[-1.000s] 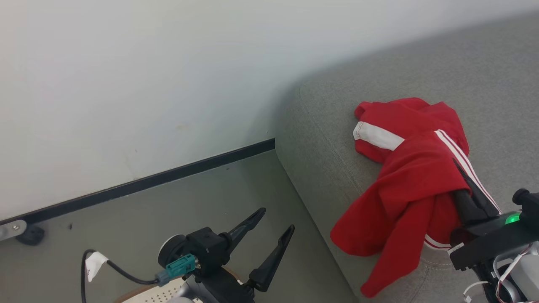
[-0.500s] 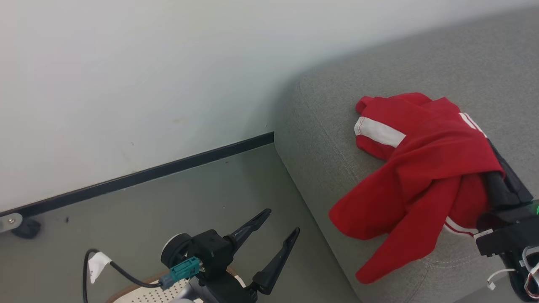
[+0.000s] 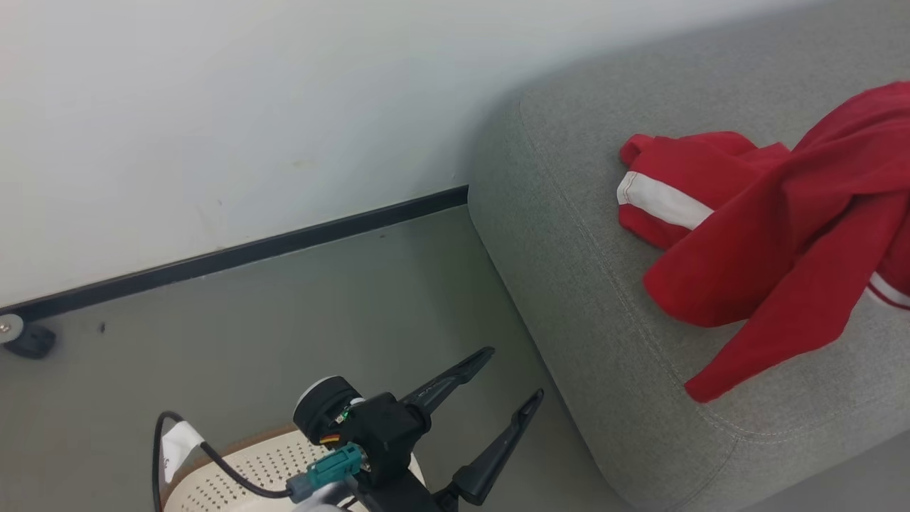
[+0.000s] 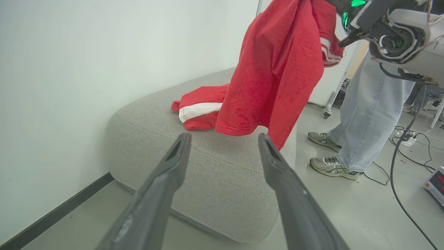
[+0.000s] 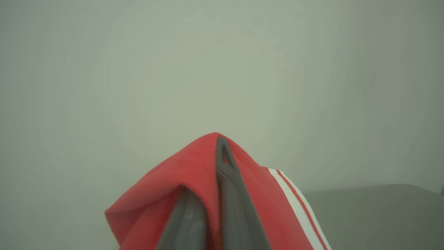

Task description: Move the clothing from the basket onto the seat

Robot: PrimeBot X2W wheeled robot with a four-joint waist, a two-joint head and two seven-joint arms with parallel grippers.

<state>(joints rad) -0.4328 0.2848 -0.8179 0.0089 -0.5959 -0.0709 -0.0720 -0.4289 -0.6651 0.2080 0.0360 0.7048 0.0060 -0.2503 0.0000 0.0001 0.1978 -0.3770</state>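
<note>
Left of the seat (image 3: 569,235), low by the floor, the basket (image 3: 242,469) showed just a strip of its perforated cream wall, and whether more clothing lay inside could not be told. Between the basket and the seat the left gripper (image 3: 514,371) hung with its jaws released and wide, holding nothing. On the seat 1 red piece of the clothing (image 3: 675,199) lay flat, while a 2nd hung above the seat from the right gripper (image 5: 218,152), whose jaws were clenched on the fabric. The cloth was draped over a fingertip, so on release it might have caught there instead of dropping. Its lower hem trailed close to the seat's rounded front edge, and a release there could have let it slide to the floor. Beyond the seat's far side stood a person's legs (image 4: 360,114), which a wide swing might have brushed.
</note>
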